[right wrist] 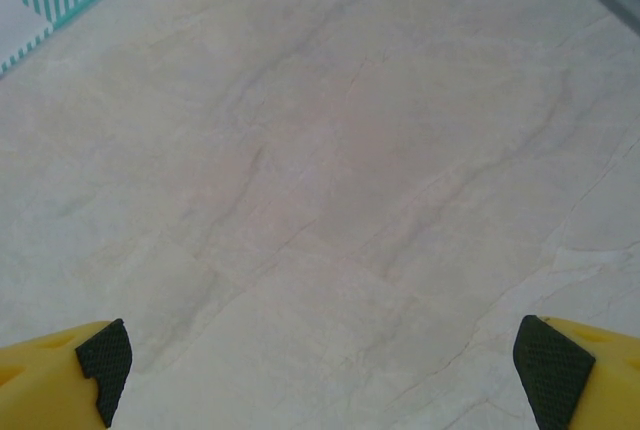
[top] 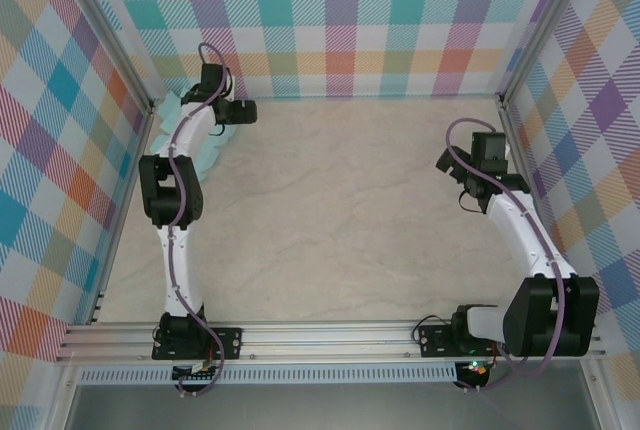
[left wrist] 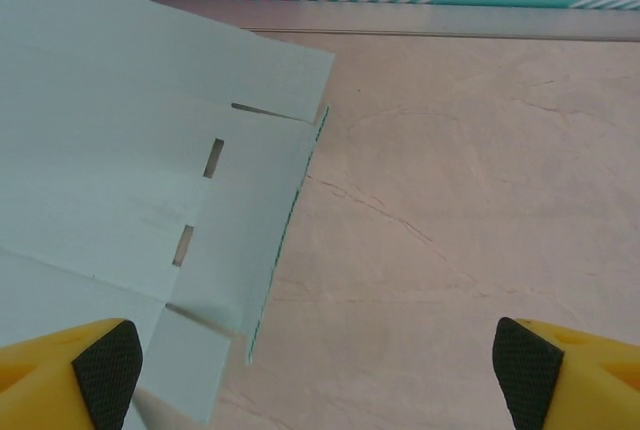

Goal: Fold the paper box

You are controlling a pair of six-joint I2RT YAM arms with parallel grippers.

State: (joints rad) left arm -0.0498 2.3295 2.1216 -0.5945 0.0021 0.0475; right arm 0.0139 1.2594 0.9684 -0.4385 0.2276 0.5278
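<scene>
Box: the box (left wrist: 120, 150) is a flat pale aqua card sheet, unfolded, lying on the counter (top: 340, 210).
Box place: far left corner of the counter, close to the plaid walls (top: 340, 20); in the top view the left arm (top: 180, 200) reaches over it and covers much of it.
Box detail: 2 short slots show in 1 panel near its right edge, with cut lines between the flaps; that right edge looks slightly raised, showing a thin darker line.
Left jaws: apart, wide, and clamped on nothing.
Left pads: the left pad (left wrist: 105, 370) sits over the near corner of the sheet; I cannot tell if it touches the card. The right pad (left wrist: 525, 375) is over bare counter, well to the right of the sheet.
Right arm: the right arm (top: 520, 230) is bent along the right side of the counter, well apart from the box.
Right jaws: apart, wide, holding nothing, above bare marbled counter.
Right pads: 1 black pad (right wrist: 105, 360) shows in each lower corner of the right wrist view.
</scene>
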